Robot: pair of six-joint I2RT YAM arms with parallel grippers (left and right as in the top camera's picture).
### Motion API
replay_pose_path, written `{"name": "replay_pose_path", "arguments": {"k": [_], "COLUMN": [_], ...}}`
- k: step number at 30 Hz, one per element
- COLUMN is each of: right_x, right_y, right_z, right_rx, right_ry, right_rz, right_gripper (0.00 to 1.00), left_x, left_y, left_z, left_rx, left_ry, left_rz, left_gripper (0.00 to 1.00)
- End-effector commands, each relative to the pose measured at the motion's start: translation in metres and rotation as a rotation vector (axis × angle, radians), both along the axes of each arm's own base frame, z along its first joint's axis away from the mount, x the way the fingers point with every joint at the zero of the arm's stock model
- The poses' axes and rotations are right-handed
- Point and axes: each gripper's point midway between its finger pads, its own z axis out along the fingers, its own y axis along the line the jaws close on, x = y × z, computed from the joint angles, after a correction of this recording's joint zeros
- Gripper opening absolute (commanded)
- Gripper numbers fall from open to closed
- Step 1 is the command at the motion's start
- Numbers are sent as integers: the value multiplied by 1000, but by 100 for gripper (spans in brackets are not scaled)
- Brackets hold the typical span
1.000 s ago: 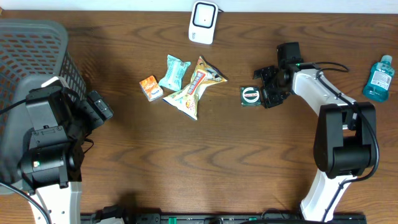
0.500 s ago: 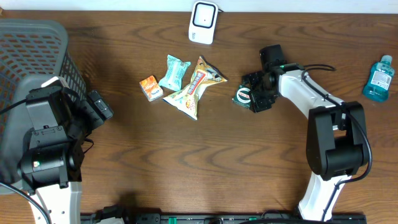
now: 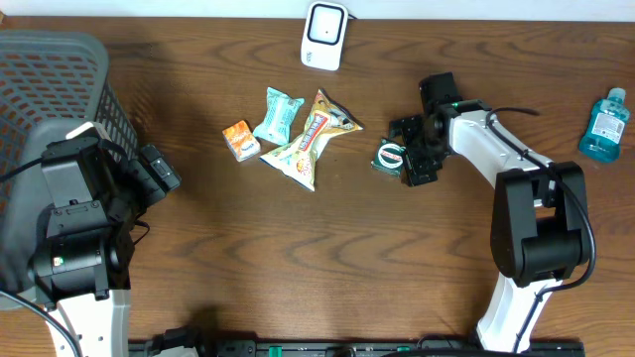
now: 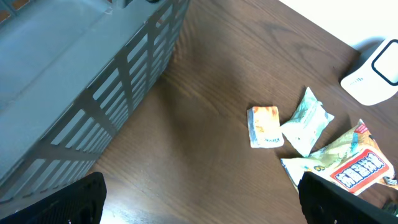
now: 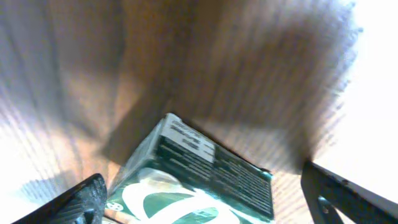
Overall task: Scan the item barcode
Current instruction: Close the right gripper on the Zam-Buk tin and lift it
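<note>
Dark green box [image 5: 205, 177] on wooden table [image 5: 186, 56], between spread gripper fingers [image 5: 78, 200]

We note: table [image 3: 327, 258] of dark, smooth-grained wood; basket [image 3: 60, 69] of matt grey plastic; snack packets [image 3: 308, 139] of glossy crinkled film; green box [image 5: 199, 168] of glossy printed card; scanner [image 3: 324, 35] of smooth white plastic.

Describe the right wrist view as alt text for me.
A dark green carton with a white round logo lies at an angle on the brown wooden table, between the right gripper's open black fingertips. Glare washes out the right edge.
</note>
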Motion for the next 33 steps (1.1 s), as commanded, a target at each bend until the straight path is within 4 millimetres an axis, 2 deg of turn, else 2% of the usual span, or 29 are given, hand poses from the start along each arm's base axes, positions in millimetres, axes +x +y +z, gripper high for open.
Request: {"name": "replay_pose_path", "arguments": {"k": [1,4,11,16,20,24,27,33], "right_x": [-9,-11,-13,-13,-12,-13,-17,-26], "right_y": [11,19,23,19,13,9,7,0], "right_z": [-8,-5,-4,-10,-14,-16,-18,-20], "right_rx": [69,122,125,46,-27,-64,-85,-127], "right_ry": [54,73,81,85,82,76,88,121], "right_rz": [8,-6,-14,-67,-115,-118,-115,-112], "right_gripper": [93,94,98,99,86,83,67,59], "left_x": [0,0,0,0,0,0,0,0], "left_y": [4,4,4,4,4,4,4,4], "left_z": [2,2,2,2,2,2,2,2], "left_rx": [3,3,3,3,3,3,3,3], "left_ry": [-3,-3,-3,-3,-3,-3,-3,-3], "left_rz": [21,21,21,21,21,21,21,21], "left_gripper": [98,98,98,98,98,98,98,98]}}
